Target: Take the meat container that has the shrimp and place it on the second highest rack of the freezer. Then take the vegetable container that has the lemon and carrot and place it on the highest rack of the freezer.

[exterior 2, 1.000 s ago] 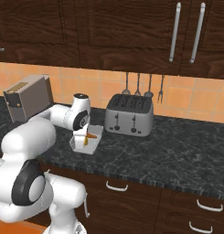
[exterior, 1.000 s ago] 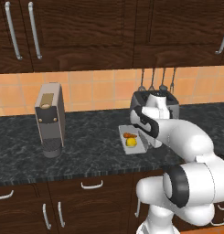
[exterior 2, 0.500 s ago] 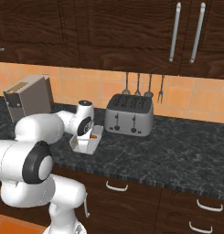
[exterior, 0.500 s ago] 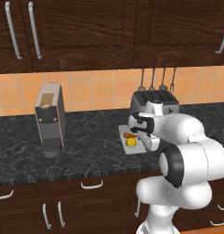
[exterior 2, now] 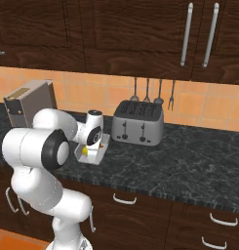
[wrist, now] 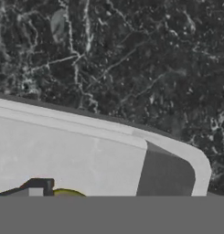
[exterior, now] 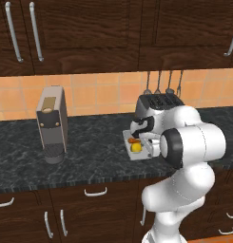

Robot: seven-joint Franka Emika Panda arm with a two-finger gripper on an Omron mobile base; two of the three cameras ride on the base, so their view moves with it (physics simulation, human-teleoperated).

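Tray (exterior: 137, 154): white, lying on the dark counter (exterior: 89, 152) at centre frame in the left base view, just in front of the toaster (exterior: 158, 102); its rim is curving across the middle of the hand view (wrist: 177, 146).
Lemon (exterior: 136, 147): yellow, sitting inside the tray; a yellow sliver is showing at the lower left of the hand view (wrist: 67, 194).
Carrot (exterior: 133, 140): orange, lying in the tray just above the lemon in the left base view.
Gripper (exterior: 142, 142): hanging low over the tray, jaws standing fully apart and gripping nothing; one fingertip (wrist: 38, 187) is showing at the lower left of the hand view.
Arm (exterior 2: 43, 146): bending in from the lower left of the right base view.
Coffee machine (exterior: 52, 124): standing at left on the counter, well apart from the tray.
Utensils (exterior: 163, 80): hanging on the orange tile wall above the toaster.
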